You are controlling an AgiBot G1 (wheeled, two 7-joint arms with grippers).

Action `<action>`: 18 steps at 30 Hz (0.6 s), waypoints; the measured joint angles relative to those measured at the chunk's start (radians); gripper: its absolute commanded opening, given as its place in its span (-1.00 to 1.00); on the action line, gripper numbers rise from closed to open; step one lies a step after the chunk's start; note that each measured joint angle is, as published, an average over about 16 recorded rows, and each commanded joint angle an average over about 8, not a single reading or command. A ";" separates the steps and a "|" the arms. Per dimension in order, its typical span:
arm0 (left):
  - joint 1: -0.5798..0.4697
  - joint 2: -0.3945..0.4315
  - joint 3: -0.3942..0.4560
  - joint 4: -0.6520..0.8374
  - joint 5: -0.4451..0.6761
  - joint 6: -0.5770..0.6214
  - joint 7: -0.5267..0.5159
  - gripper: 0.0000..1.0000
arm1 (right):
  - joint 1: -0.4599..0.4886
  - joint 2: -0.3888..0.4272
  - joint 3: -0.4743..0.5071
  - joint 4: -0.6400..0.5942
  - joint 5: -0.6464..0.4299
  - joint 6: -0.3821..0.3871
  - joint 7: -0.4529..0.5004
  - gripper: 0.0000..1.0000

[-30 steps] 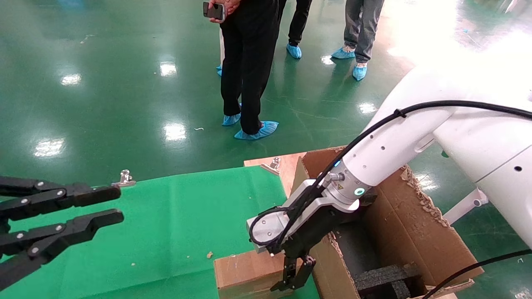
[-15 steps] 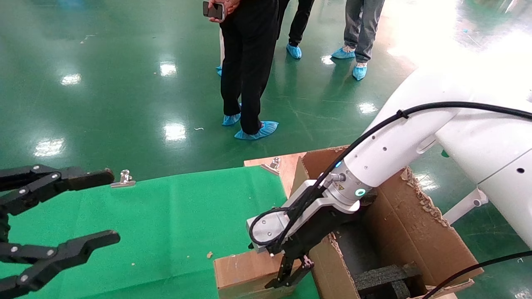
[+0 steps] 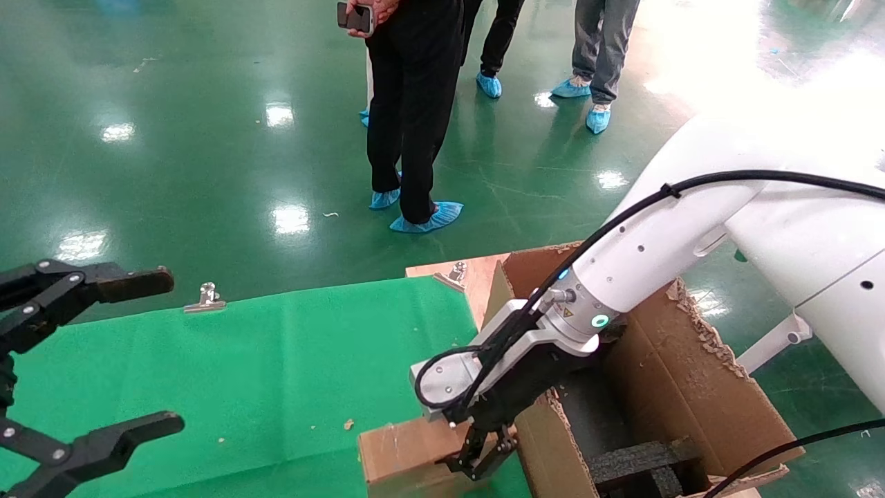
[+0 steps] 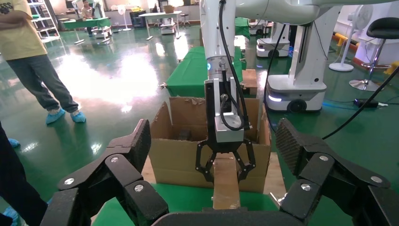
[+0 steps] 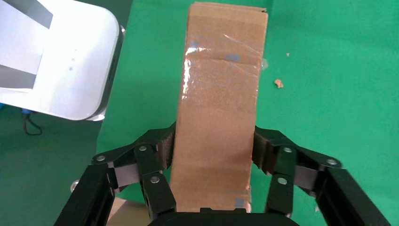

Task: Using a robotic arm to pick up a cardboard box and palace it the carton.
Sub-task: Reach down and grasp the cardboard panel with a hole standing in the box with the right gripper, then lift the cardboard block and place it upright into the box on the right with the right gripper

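A: Right gripper (image 5: 212, 181) first — what's it doing?

B: Its two black fingers (image 5: 155, 157) are pressed against the long sides of the cardboard box (image 5: 221, 103), one on each side. It's clamped on the box, near the end closest to the wrist.

A: And the box itself?

B: It runs straight out from between the fingers, taped face up, with a clear tape strip and small dark marks on it. From the head camera the box (image 3: 404, 453) is at the near right corner of the table (image 3: 276, 360), on the green cloth, its top face under the gripper (image 3: 484, 460). I can't tell whether it's been raised off the cloth.

A: The arm behind it?

B: The white robotic arm (image 3: 657, 242) slopes down from the right, teal ring lit at the wrist, black cable looping past the silver camera block.

A: Where's the carton?

B: The carton (image 3: 684, 373) stands just beside the table's right edge, flaps ragged, black foam inside. The box's right end sits right next to the carton's near wall; from the left wrist camera the carton (image 4: 181, 155) is directly behind the gripper (image 4: 226, 169).

A: Left gripper?

B: The left gripper (image 3: 104, 360) hangs over the table's left edge, jaws spread wide, holding nothing.

A: Anything beyond?

B: A metal clip (image 3: 205, 297) on the table's far edge, and people (image 3: 415, 104) in blue shoe covers on the glossy green floor.
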 measured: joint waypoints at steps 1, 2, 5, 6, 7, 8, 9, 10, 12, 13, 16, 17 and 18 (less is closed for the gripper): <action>0.000 0.000 0.000 0.000 0.000 0.000 0.000 1.00 | 0.002 0.001 0.001 -0.001 0.002 0.000 0.000 -1.00; 0.000 0.000 0.000 0.000 0.000 0.000 0.000 1.00 | 0.006 0.003 0.002 -0.001 0.005 0.000 0.000 -1.00; 0.000 0.000 0.000 0.000 0.000 0.000 0.000 1.00 | 0.023 0.012 0.005 -0.007 0.019 0.000 -0.003 -1.00; 0.000 0.000 0.000 0.000 0.000 0.000 0.000 1.00 | 0.031 0.015 0.006 -0.009 0.025 -0.001 -0.004 -1.00; 0.000 0.000 0.000 0.000 0.000 0.000 0.000 1.00 | 0.040 0.019 0.007 -0.013 0.031 -0.001 -0.006 -1.00; 0.000 0.000 0.000 0.000 0.000 0.000 0.000 1.00 | 0.051 0.024 0.008 -0.017 0.039 -0.002 -0.008 -1.00; 0.000 0.000 0.000 0.000 0.000 0.000 0.000 1.00 | 0.064 0.029 0.008 -0.021 0.047 -0.002 -0.010 -1.00; 0.000 0.000 0.000 0.000 0.000 0.000 0.000 1.00 | 0.078 0.034 0.009 -0.026 0.056 -0.003 -0.013 -1.00; 0.000 0.000 0.000 0.000 0.000 0.000 0.000 1.00 | 0.112 0.047 0.008 -0.038 0.075 -0.005 -0.019 -1.00; 0.000 0.000 0.000 0.000 0.000 0.000 0.000 1.00 | 0.131 0.053 0.007 -0.045 0.085 -0.007 -0.023 -1.00; 0.000 0.000 0.000 0.000 0.000 0.000 0.000 1.00 | 0.195 0.074 0.000 -0.068 0.116 -0.011 -0.038 -1.00; 0.000 0.000 0.000 0.000 0.000 0.000 0.000 1.00 | 0.218 0.081 -0.004 -0.076 0.126 -0.012 -0.043 -1.00; 0.000 0.000 0.000 0.000 0.000 0.000 0.000 1.00 | 0.240 0.088 -0.008 -0.084 0.135 -0.013 -0.048 -1.00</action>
